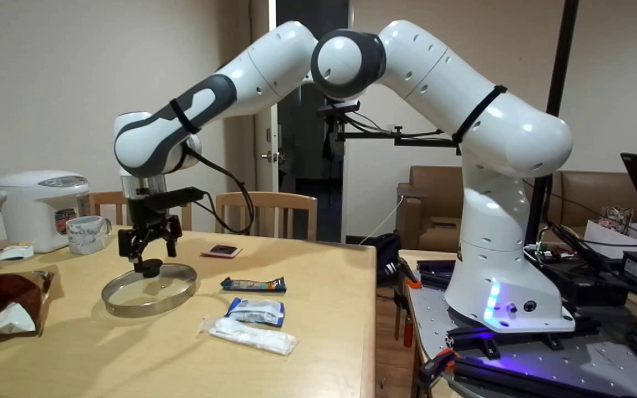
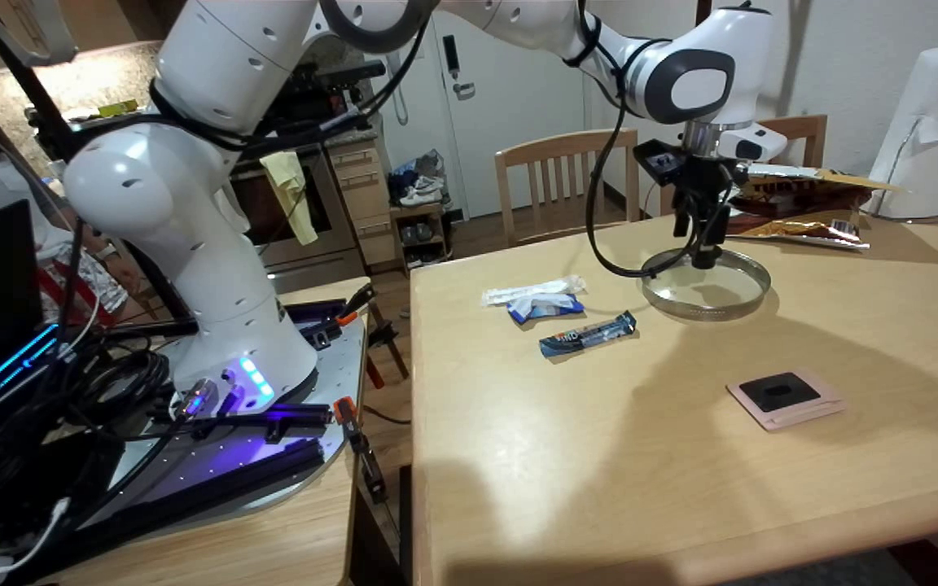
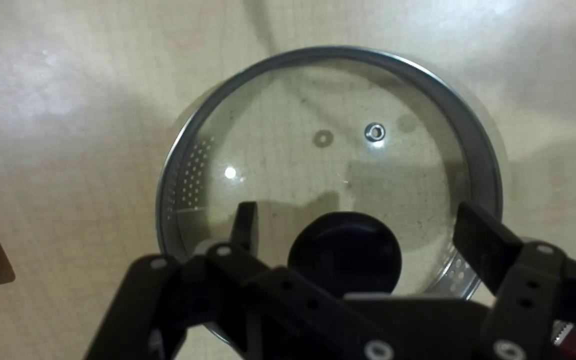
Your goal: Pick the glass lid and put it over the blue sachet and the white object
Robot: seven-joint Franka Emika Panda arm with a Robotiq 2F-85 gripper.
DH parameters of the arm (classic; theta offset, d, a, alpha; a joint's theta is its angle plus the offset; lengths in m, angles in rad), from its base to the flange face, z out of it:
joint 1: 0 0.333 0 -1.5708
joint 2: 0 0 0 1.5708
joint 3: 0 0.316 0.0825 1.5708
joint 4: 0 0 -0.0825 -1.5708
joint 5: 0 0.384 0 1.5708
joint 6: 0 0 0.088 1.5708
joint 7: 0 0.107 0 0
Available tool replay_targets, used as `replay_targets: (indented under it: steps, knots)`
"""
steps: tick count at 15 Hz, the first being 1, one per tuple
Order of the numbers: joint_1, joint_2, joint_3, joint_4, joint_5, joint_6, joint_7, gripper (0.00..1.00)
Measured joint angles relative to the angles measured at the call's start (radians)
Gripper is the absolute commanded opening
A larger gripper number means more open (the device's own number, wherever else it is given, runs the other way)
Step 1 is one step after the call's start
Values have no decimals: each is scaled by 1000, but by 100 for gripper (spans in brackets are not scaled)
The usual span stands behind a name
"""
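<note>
The glass lid (image 1: 158,307) lies flat on the table with its dark knob (image 1: 151,268) upward; the lid also shows in an exterior view (image 2: 705,309) and in the wrist view (image 3: 328,165). My gripper (image 1: 153,256) is open and empty, pointing down just over the lid. In the wrist view the gripper (image 3: 355,217) has its fingers on either side of the knob (image 3: 345,250), apart from it. The blue sachet (image 1: 256,311) and the white object (image 1: 252,335) lie touching or nearly touching on the table, toward the robot base; the sachet (image 2: 546,307) shows pale edges.
A dark bar wrapper (image 1: 253,284) lies beside the sachet. A pink square with a dark piece (image 2: 782,395) lies on the table. A mug (image 1: 87,234), a white rice cooker (image 1: 42,210), a brown foil bag (image 1: 11,301) and a paper towel roll (image 2: 929,134) stand beyond the lid.
</note>
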Motion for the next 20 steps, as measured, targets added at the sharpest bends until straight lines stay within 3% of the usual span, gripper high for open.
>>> replay_targets:
  steps: [20]
  knots:
    - [7, 52, 5, 85, -45, 0, -85, 100]
